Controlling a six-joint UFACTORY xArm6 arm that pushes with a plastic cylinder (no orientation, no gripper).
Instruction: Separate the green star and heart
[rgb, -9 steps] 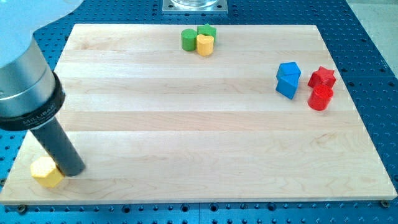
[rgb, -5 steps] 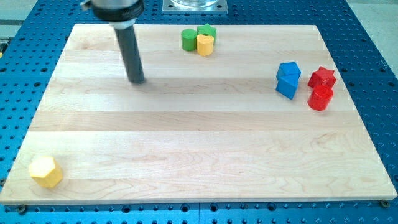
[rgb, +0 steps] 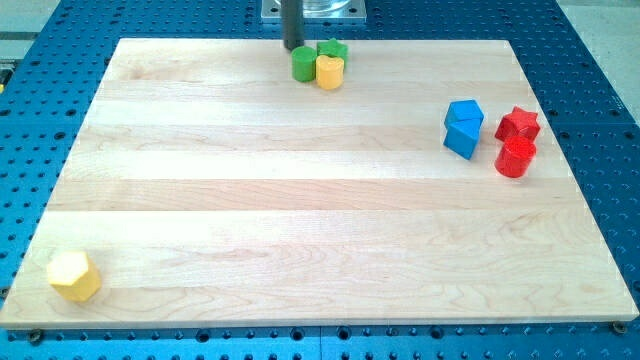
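Observation:
Three blocks cluster at the view's top centre of the wooden board (rgb: 300, 200): a green round block (rgb: 303, 64) on the left, a green star (rgb: 333, 49) behind on the right, and a yellow heart (rgb: 329, 71) in front, touching both. My tip (rgb: 294, 47) stands just above and slightly left of the green round block, close to it, at the board's top edge. The rod rises out of the view's top.
Two blue blocks (rgb: 462, 127) sit stacked close together at the right, with a red star (rgb: 518, 124) and a red round block (rgb: 515, 157) beside them. A yellow hexagonal block (rgb: 74, 275) lies at the bottom left corner.
My tip has swept from the yellow hexagon at the bottom left, up across the board, to the top edge beside the green cluster. No block has moved.

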